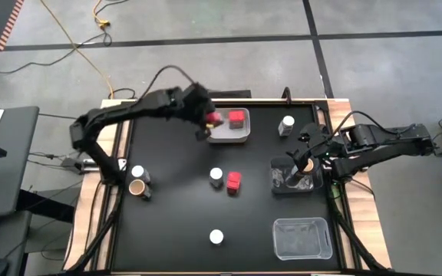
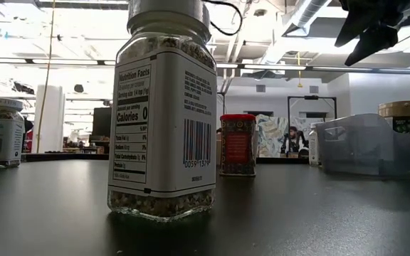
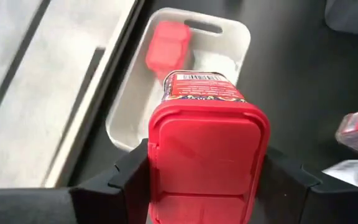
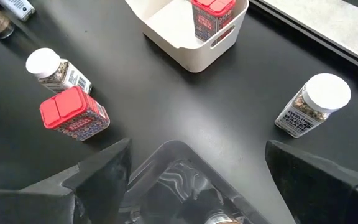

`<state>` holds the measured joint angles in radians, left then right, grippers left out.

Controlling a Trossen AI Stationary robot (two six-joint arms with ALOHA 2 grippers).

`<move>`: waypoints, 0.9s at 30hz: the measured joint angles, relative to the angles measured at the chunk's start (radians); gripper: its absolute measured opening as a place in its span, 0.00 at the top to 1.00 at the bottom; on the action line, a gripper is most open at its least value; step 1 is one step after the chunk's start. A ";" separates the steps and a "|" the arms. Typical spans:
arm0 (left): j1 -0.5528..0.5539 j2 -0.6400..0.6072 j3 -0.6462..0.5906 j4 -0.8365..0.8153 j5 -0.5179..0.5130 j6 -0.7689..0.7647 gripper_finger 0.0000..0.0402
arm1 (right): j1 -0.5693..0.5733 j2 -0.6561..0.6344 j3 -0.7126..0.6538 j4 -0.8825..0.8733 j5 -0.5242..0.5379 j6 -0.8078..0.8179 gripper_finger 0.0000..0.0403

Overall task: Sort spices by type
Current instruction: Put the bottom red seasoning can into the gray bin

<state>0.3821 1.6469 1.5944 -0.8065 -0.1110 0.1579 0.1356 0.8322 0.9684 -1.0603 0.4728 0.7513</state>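
Observation:
My left gripper (image 1: pixel 209 123) is shut on a red blocky box (image 3: pixel 207 155) over the left end of the white bin (image 1: pixel 222 136). A second red box (image 1: pixel 237 118) stands inside the bin. My right gripper (image 1: pixel 304 157) is open and empty above a clear bin (image 1: pixel 278 182) that holds a brown-lidded jar (image 1: pixel 304 182). Another red box (image 1: pixel 233 181) and white-lidded jars (image 1: pixel 216 176) (image 1: pixel 216 237) (image 1: pixel 287 124) stand on the table. At the left edge stand a white-lidded jar (image 1: pixel 137 173) and a brown jar (image 1: pixel 137 188). My left gripper pinches the red box between its two fingers (image 3: pixel 129 177), one on each side of the box near its lid end (image 3: pixel 157 149). The lid faces back toward the wrist and the bottom points toward the white bin. The box is lifted clear and tilted.
A second clear bin (image 1: pixel 301 238) sits at the near right of the table. The raised table rim (image 1: pixel 121 153) runs along the sides. In the low view one white-lidded jar (image 2: pixel 164 114) stands close in front and hides part of the table behind it.

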 joint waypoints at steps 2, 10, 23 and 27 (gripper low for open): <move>0.038 0.059 0.071 -0.003 0.041 0.081 0.46 | 0.000 0.000 0.000 0.000 0.000 0.000 0.03; 0.107 0.328 0.443 -0.314 0.069 0.262 0.46 | 0.000 0.000 0.000 0.001 0.000 0.049 0.03; 0.111 0.540 0.544 -0.409 0.121 0.397 0.46 | -0.004 0.000 0.000 -0.001 0.000 0.089 0.03; 0.122 0.580 0.544 -0.395 0.117 0.409 0.46 | -0.022 0.000 0.000 -0.001 0.000 0.089 0.03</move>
<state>0.5040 2.2266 2.1384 -1.2016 0.0063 0.5671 0.1132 0.8326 0.9684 -1.0611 0.4728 0.8406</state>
